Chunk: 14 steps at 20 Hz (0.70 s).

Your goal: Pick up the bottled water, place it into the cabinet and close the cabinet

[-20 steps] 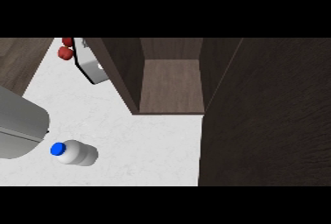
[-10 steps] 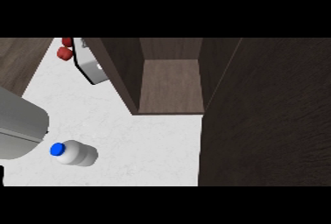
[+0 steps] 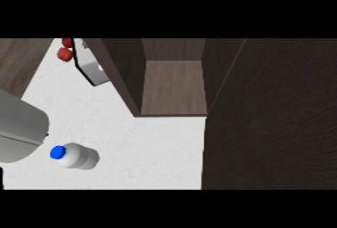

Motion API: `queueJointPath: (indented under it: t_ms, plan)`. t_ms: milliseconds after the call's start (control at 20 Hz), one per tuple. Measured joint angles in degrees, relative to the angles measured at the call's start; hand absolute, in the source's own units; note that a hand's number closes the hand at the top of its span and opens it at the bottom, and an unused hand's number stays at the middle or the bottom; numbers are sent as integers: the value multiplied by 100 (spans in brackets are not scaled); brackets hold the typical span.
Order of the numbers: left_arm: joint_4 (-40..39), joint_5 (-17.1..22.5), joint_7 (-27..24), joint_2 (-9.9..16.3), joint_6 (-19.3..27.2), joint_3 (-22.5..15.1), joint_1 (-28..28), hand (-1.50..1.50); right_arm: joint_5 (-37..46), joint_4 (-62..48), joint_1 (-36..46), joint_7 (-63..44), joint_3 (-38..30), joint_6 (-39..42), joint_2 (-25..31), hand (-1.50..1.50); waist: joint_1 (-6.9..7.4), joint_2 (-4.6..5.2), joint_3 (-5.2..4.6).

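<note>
The bottled water (image 3: 76, 156), white with a blue cap (image 3: 58, 152), stands on the white counter (image 3: 151, 151) at the lower left. A grey rounded object stands at the left edge, close beside and just above the bottle. A black sliver (image 3: 1, 177) at the lower left edge may belong to the left hand. Nothing holds the bottle. The dark wooden cabinet (image 3: 174, 87) stands open at the top centre, its shelf bare. The right hand is out of sight.
A broad dark wooden panel (image 3: 270, 116) fills the right side, from the cabinet down to the lower edge. Red items (image 3: 64, 52) and a grey-white object (image 3: 92, 70) sit at the far left beside the cabinet's left wall (image 3: 125, 75).
A thin black sliver has appeared at the lower left edge. The bottle, grey rounded object and cabinet have barely shifted.
</note>
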State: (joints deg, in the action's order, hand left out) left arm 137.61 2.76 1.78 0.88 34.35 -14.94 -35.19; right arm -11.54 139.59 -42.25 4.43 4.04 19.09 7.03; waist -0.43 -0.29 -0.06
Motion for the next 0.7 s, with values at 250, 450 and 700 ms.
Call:
queueJointPath:
  t_ms: [250,450,700]
  plan:
    - [-549,643,-357,-57,-136,401,136,-150,8,5,-424,398,-109,254,42,-150,-18,-4,-4]
    - [-1258,1063,-859,-75,-350,672,209,-150,9,13,-696,649,-140,416,49,-150,-24,-3,-5]
    - [-2051,1513,-1259,-55,-805,1145,295,-150,19,-5,-1034,986,-216,618,42,-150,-30,1,-4]
